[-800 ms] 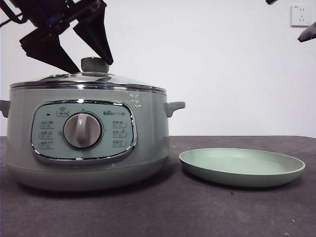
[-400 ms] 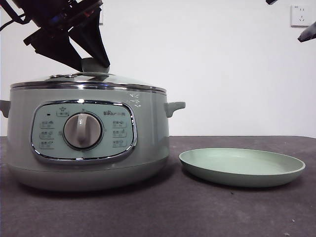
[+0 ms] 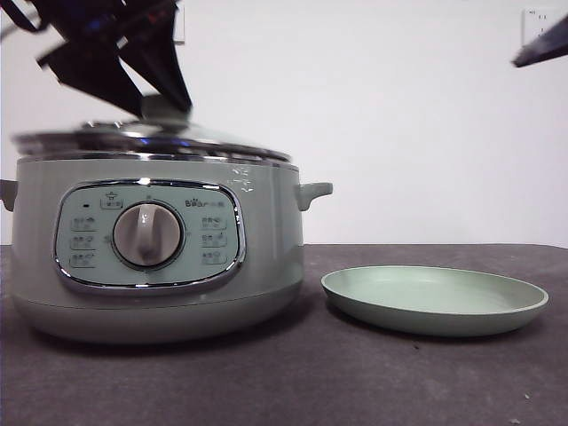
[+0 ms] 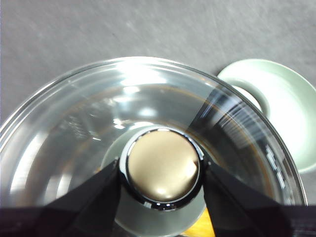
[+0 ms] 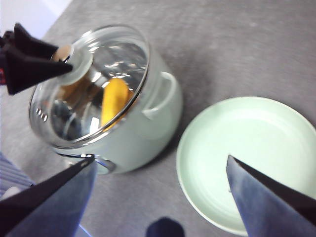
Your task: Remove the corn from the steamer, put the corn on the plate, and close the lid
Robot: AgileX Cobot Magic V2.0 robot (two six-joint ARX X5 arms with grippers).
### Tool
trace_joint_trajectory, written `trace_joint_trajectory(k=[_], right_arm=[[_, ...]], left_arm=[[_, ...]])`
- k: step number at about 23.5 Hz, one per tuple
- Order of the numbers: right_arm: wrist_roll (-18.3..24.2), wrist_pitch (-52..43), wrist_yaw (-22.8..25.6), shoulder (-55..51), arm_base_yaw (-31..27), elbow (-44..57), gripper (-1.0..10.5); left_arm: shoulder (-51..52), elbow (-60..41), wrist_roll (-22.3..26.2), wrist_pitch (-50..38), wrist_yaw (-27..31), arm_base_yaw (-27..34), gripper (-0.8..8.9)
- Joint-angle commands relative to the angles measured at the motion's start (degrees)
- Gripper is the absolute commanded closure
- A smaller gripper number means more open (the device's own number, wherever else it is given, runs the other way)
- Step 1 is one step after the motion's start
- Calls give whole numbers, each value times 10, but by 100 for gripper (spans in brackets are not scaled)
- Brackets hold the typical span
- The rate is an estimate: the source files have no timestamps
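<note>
Both wrist views show the corn (image 5: 114, 101) under the lid (image 5: 94, 84), whose knob the left gripper (image 4: 162, 170) jaws pinch.

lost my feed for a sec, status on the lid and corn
Left gripper shut on lid knob, lid tilting off steamer. Right gripper open, waiting high. Corn inside steamer. Plate bare.

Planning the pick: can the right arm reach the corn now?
Probably not yet. The lid, gripped at its knob by the left tool, covers the steamer over the corn.
</note>
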State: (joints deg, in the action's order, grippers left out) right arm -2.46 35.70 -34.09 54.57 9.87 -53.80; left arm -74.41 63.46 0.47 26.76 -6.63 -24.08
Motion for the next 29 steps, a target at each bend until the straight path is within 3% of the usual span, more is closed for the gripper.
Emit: trace_joint_trajectory(k=[1, 5, 9, 14, 21, 25, 29], right_arm=[[-28, -35, 1, 19, 34, -3, 506], [-33, -48, 9, 67, 86, -24, 506], [-27, -47, 63, 138, 153, -74, 506], [-7, -24, 94, 243, 221, -165, 506], [58, 106, 198, 482, 323, -418, 510], [75, 149, 255, 605, 353, -539, 510], [86, 159, 284, 681, 372, -582, 510]], left_arm=[[62, 8, 11, -36, 40, 2, 822], [125, 8, 11, -34, 85, 2, 822], [191, 8, 11, -27, 143, 2, 822], [262, 8, 10, -1, 191, 2, 822], [356, 8, 11, 58, 291, 2, 822], [376, 8, 11, 81, 306, 2, 822], [376, 8, 11, 97, 306, 2, 822]])
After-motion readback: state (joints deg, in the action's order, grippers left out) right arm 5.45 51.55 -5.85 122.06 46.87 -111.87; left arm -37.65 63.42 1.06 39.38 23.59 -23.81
